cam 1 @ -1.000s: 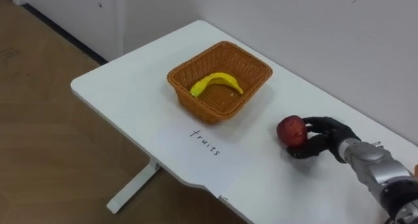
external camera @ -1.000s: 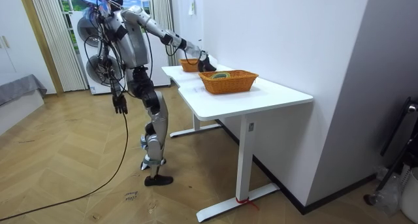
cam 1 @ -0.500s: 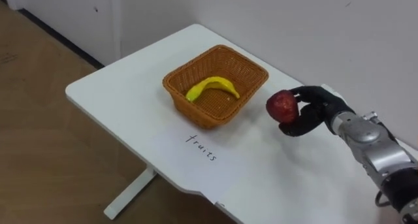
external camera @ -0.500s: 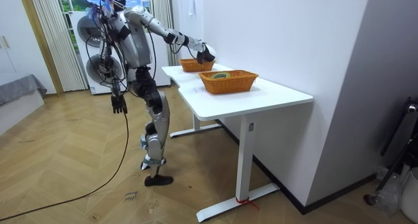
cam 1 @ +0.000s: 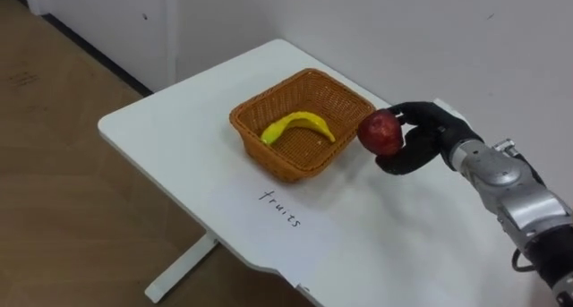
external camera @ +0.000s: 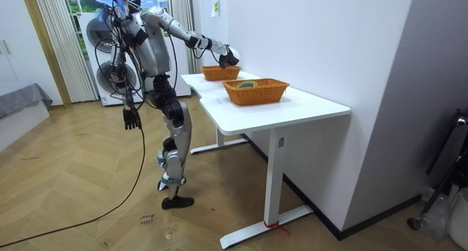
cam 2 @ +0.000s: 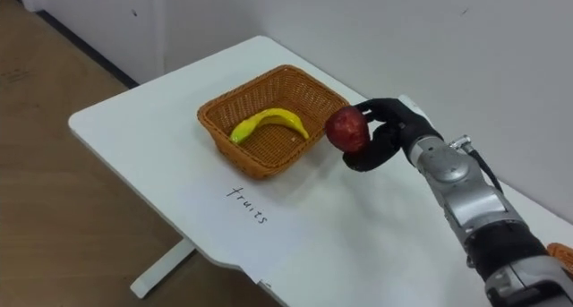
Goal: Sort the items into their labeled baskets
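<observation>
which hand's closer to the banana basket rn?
Right. The right hand holds the apple just beside the basket; the left hand hangs at the robot's side, off the table.

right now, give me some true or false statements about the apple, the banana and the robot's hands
1. The right hand is closed round the apple. True.
2. The apple lies inside the basket. False: it is held in the air beside the basket's rim, above the table.
3. A banana lies in the basket. True.
4. The left hand is reaching into the basket. False: in the room view it hangs at the robot's side, away from the table.
</observation>
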Controlling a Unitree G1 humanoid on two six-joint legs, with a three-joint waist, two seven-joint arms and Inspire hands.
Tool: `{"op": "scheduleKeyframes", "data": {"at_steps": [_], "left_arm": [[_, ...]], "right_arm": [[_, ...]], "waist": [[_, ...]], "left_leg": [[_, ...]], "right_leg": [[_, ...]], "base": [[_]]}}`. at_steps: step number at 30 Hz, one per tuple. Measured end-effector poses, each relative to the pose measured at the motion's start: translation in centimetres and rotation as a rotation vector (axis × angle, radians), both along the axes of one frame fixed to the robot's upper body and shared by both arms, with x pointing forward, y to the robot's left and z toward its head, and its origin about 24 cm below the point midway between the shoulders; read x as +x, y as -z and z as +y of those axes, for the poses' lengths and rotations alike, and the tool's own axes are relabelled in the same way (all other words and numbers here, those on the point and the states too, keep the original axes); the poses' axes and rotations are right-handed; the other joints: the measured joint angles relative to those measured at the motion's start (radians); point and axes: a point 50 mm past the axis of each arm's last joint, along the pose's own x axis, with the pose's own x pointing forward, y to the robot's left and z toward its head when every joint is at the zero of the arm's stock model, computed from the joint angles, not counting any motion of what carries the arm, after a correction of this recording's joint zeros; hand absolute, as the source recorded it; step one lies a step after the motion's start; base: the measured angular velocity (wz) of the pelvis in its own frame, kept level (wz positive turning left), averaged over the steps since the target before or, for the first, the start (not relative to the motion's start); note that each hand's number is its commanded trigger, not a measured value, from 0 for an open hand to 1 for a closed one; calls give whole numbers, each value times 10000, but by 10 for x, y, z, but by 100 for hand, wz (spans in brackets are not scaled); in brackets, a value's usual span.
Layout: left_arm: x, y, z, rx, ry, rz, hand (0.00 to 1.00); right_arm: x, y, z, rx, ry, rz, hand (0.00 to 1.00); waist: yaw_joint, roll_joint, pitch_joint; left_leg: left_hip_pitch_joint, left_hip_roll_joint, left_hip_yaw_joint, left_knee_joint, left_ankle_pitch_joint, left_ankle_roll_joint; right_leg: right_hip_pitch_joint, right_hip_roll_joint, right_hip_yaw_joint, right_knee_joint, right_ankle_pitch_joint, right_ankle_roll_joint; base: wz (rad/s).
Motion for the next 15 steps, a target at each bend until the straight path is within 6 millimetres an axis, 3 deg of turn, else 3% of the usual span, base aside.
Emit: {"op": "scheduleKeyframes", "data": {"at_steps": [9, 15], "left_arm": [[-1, 0, 0, -163, 15, 177, 0], [-2, -1, 3, -178, -249, 111, 0]], "right_arm": [[3, -9, 8, -65, -380, -393, 100], [4, -12, 11, -245, -538, -532, 100]], "waist": [[412, -39, 14], [434, -110, -9]], "left_leg": [[-55, -15, -32, 62, -2, -2], [-214, -112, -273, 189, 2, 4]], "right_leg": [[-4, -35, -209, 33, 0, 0], [-11, -68, -433, 33, -3, 4]], "base": [[1], [13]]}}
